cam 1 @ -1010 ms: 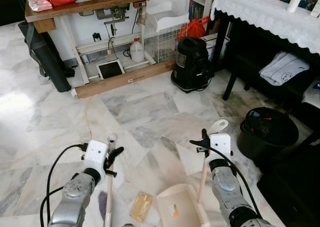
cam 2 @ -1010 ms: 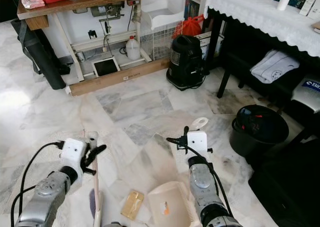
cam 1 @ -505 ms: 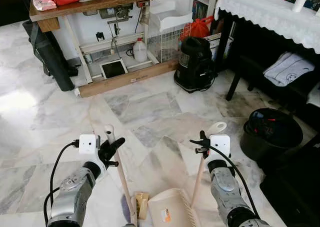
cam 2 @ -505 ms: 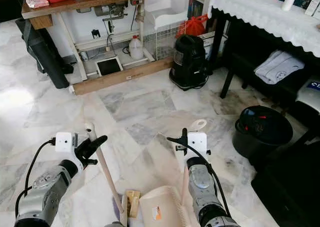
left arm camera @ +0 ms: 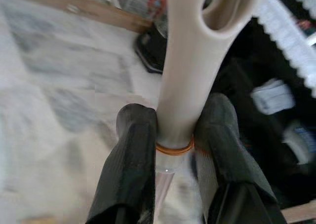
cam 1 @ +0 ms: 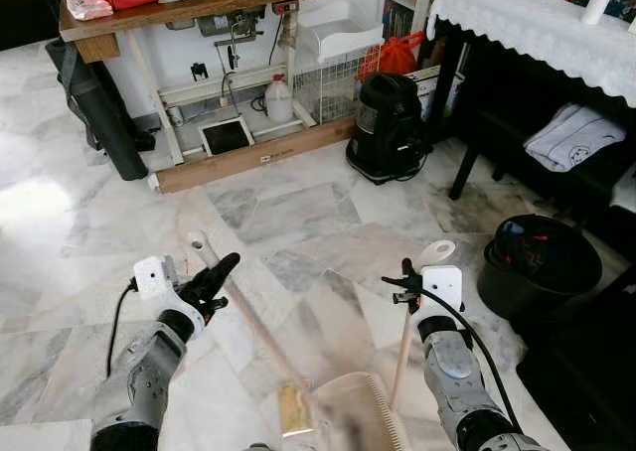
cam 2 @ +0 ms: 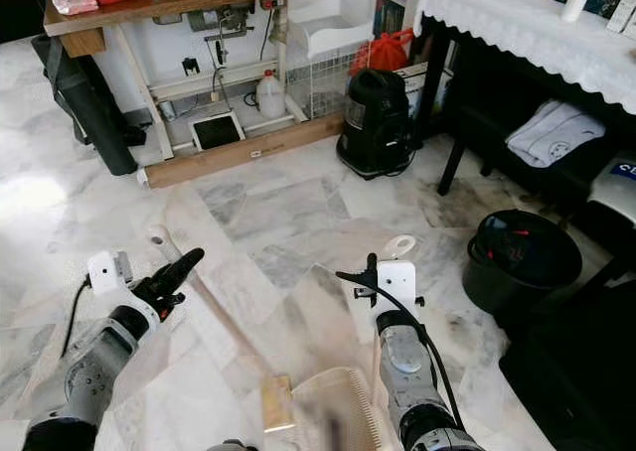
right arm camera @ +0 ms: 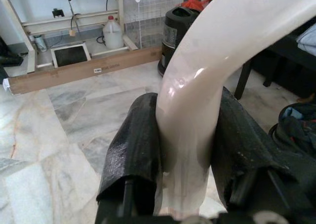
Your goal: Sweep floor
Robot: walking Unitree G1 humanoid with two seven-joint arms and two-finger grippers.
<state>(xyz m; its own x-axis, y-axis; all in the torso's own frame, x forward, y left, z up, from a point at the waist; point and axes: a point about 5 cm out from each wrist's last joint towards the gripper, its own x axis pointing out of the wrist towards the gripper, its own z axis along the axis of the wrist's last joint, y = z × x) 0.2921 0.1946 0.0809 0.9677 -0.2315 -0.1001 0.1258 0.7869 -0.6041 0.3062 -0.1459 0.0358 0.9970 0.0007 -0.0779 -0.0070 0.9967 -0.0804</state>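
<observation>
My left gripper [cam 1: 213,277] is shut on the cream broom handle [cam 1: 196,242] near its top end. The handle slants down to the right towards a yellowish flat scrap [cam 1: 292,409] on the marble floor. The left wrist view shows both black fingers [left arm camera: 131,155] pressed against the handle [left arm camera: 180,86]. My right gripper [cam 1: 405,283] is shut on the upright stick of the cream dustpan [cam 1: 353,419], which rests blurred on the floor just right of the scrap. Its looped handle end [right arm camera: 197,81] sits between the fingers in the right wrist view.
A black vacuum cleaner [cam 1: 388,123] stands ahead by a white wire basket [cam 1: 333,74] and a wooden workbench [cam 1: 189,9]. A black bucket [cam 1: 542,262] sits at the right beside a dark table with a white lace cloth [cam 1: 537,24]. A black bag [cam 1: 94,113] leans at the far left.
My left gripper swung the top of the broom handle to the left, so the handle now slants more. The scrap sits closer to the dustpan, which is now blurred. The right gripper barely moved.
</observation>
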